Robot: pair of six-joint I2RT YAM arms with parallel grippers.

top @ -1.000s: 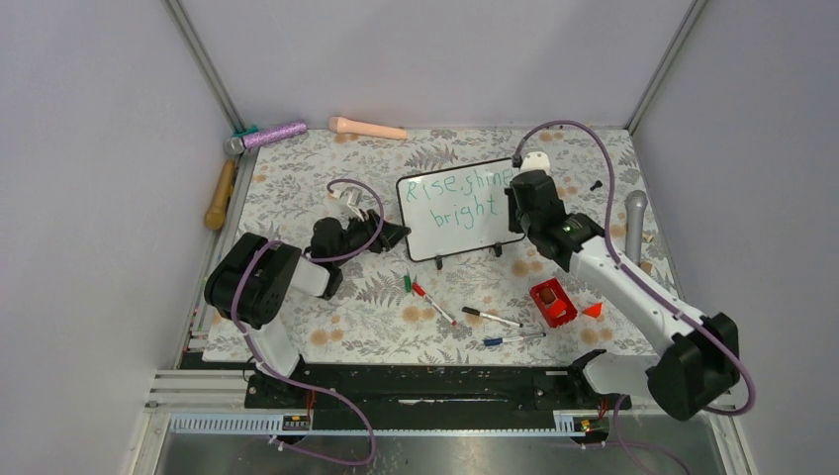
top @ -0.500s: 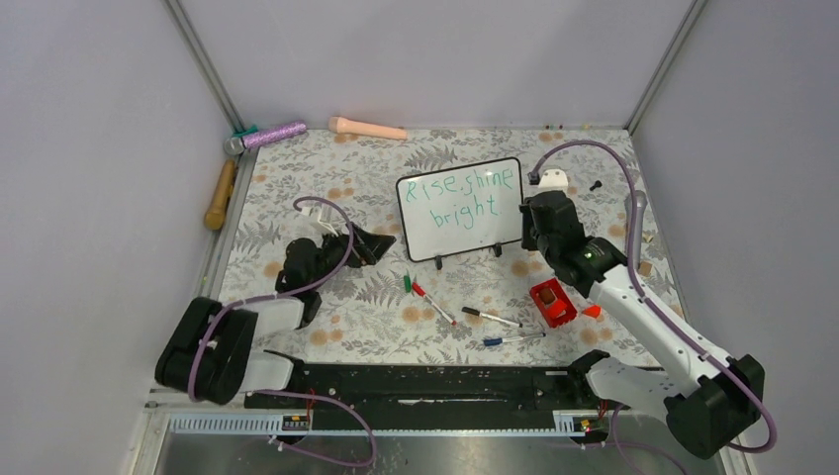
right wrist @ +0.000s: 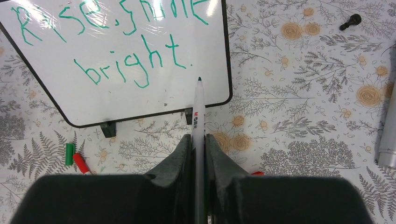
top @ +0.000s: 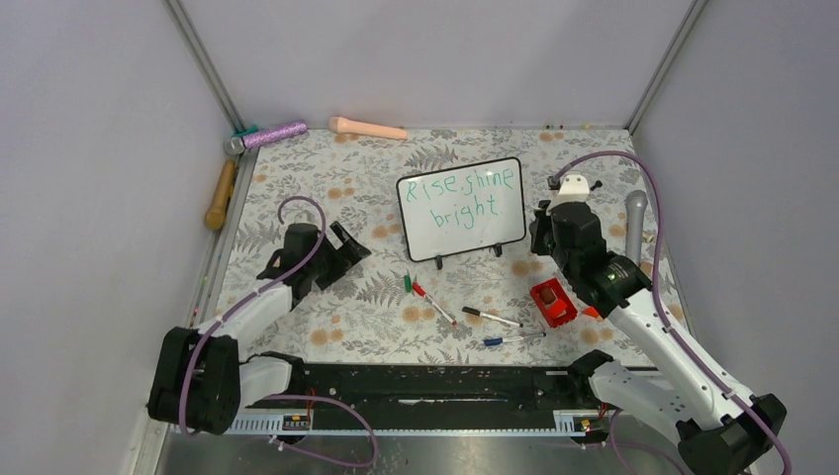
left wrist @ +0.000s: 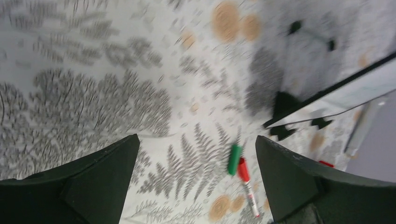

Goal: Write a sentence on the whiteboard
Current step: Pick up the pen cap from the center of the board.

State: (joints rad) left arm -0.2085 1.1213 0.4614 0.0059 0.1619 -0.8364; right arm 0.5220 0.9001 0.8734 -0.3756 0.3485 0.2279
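Note:
The whiteboard (top: 465,236) stands tilted on its two black feet mid-table, seen closer in the right wrist view (right wrist: 51,60). On it is the sentence (top: 463,196) in green, "Rise, shine bright" (right wrist: 135,65), in two lines. My right gripper (top: 541,221) hovers just right of the board, shut on a white marker (right wrist: 198,112) whose dark tip points at the board's lower right corner, off its surface. My left gripper (top: 341,244) is open and empty to the left of the board (left wrist: 355,91), low over the cloth.
A green cap (left wrist: 234,159) and a red marker (left wrist: 246,184) lie in front of the board. A black marker (top: 492,317), a blue marker (top: 512,338) and a red box (top: 552,302) lie nearer the bases. A grey microphone (top: 634,223) lies at the right edge, a wooden handle (top: 220,194) at the left.
My left gripper has let go of the board's left edge, opened wide and drawn back to the left. My right gripper has pulled away to the right with the marker.

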